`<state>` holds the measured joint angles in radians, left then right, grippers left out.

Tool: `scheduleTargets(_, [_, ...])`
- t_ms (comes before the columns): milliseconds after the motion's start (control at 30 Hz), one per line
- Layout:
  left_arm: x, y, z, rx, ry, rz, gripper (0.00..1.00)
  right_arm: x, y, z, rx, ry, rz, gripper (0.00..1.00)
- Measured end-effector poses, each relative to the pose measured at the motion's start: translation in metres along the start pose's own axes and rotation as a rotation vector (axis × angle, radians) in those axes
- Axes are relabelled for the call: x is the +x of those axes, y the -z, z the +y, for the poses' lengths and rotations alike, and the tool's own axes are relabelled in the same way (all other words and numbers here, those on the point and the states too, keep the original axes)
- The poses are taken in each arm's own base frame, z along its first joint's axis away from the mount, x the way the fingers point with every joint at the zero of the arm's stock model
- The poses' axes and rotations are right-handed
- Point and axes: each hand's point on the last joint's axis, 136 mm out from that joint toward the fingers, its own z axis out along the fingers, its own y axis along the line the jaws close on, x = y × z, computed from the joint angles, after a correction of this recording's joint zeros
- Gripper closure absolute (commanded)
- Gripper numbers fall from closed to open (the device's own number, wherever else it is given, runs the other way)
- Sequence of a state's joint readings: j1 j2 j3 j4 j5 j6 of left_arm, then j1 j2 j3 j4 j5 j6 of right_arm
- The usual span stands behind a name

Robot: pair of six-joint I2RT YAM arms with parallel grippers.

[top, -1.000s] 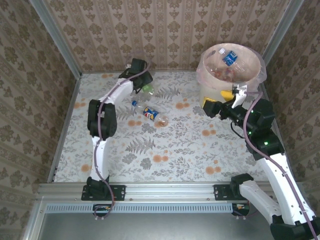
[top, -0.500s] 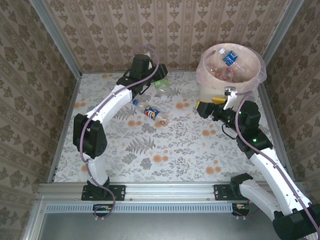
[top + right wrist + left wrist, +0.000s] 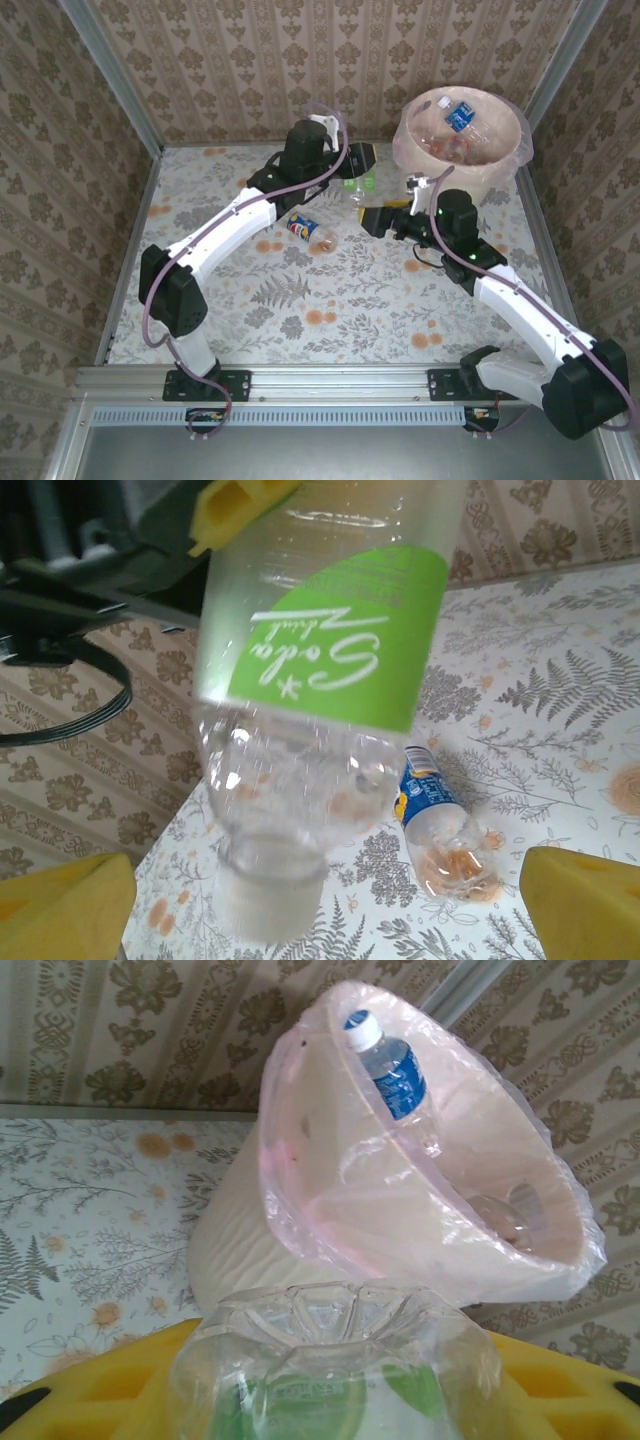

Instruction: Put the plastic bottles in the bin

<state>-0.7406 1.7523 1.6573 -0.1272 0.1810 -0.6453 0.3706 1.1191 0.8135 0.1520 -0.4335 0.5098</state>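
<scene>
Floral-print tabletop (image 3: 350,290), patterned wallpaper behind. Bin (image 3: 487,176) at the far right: cream round bucket with a thin pinkish liner, holding a blue-label bottle (image 3: 395,1072) and several clear crushed bottles (image 3: 447,146). Left arm reaches across toward it, left tool (image 3: 358,170) clamped on a clear green-label bottle (image 3: 320,650), white cap down. Right tool (image 3: 377,217) is just beside it, yellow fingers (image 3: 60,900) spread wide. Second blue-label bottle (image 3: 303,229) lies on the tabletop.
</scene>
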Motion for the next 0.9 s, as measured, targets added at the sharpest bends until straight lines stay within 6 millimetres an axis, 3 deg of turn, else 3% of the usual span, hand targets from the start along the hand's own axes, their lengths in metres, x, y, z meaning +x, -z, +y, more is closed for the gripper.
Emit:
scheduleTargets(200, [0.001, 0.000, -0.008, 0.017, -0.009, 0.001, 0.47, -0.024, -0.024, 0.004, -0.027, -0.023, -0.033, 0.01])
scheduleTargets(433, [-0.002, 0.001, -0.010, 0.022, -0.010, -0.004, 0.47, -0.031, -0.040, 0.000, -0.010, -0.042, -0.042, 0.20])
scheduleTargets(733, [0.000, -0.005, -0.008, 0.026, -0.009, 0.001, 0.46, -0.032, -0.042, 0.002, -0.011, -0.024, -0.051, 0.42])
scheduleTargets(900, [-0.002, -0.006, -0.009, 0.037, -0.002, -0.003, 0.33, -0.033, -0.042, 0.001, -0.002, -0.015, -0.057, 0.48])
